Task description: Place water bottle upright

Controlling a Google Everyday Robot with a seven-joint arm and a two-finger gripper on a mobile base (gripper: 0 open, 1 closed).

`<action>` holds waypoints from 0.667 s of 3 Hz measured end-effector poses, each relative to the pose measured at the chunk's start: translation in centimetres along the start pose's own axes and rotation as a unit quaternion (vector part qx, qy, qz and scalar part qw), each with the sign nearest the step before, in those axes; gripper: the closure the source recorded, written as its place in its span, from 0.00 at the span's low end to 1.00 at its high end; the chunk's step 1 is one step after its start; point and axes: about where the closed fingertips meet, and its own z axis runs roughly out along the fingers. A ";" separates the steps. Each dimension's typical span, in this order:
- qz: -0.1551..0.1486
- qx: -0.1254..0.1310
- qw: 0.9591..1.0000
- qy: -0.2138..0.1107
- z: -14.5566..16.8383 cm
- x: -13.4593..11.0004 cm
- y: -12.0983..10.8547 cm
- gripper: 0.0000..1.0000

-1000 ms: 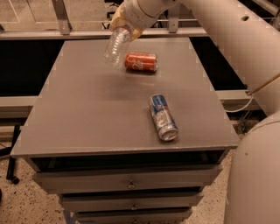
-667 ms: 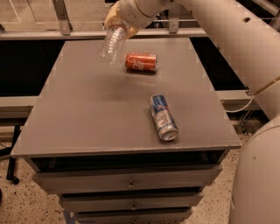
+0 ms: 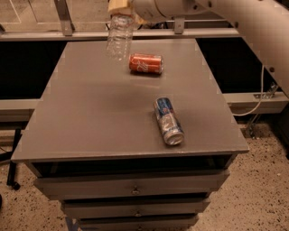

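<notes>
The clear ribbed water bottle [image 3: 119, 37] hangs nearly vertical above the far part of the grey table [image 3: 90, 108], its base pointing down and off the surface. My gripper [image 3: 121, 7] sits at the top edge of the view and is shut on the bottle's upper end; the cap is hidden in the fingers. The white arm runs off to the upper right.
An orange soda can [image 3: 145, 63] lies on its side just right of the bottle. A blue-and-silver can [image 3: 168, 121] lies on its side nearer the front right. Drawers [image 3: 131, 189] sit under the tabletop. A rail [image 3: 63, 18] runs behind the table.
The bottle has swung from a tilt to nearly vertical and risen slightly with the gripper. The cans have not moved.
</notes>
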 end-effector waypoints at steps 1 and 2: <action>-0.014 0.046 0.995 0.087 -4.5 3.7 1.6 1.00; -0.048 0.066 0.983 0.166 -9.5 7.9 4.9 1.00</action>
